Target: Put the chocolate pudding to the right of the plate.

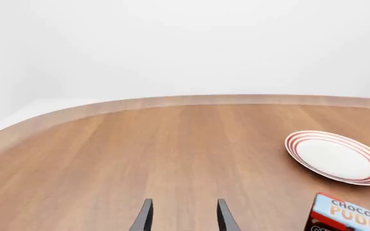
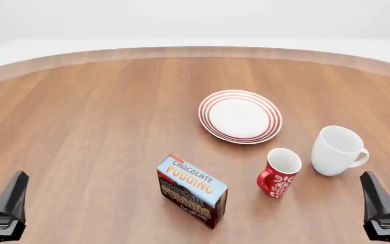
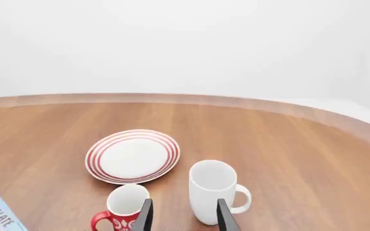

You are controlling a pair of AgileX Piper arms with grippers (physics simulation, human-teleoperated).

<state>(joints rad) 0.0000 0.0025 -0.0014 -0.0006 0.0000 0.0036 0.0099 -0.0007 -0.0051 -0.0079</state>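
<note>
We see a big round wooden table (image 2: 100, 117). On it sits the plate (image 2: 239, 116), white with red rings. Just in front of it, to the right, stands a white mug (image 2: 337, 150). The chocolate pudding (image 2: 191, 191) box sits in front of the plate, a bit left. A small red mug (image 2: 280, 172) stands between the box and the white mug. Our left gripper (image 1: 183, 216) and right gripper (image 3: 183, 216) have their fingers apart and hold nothing.
</note>
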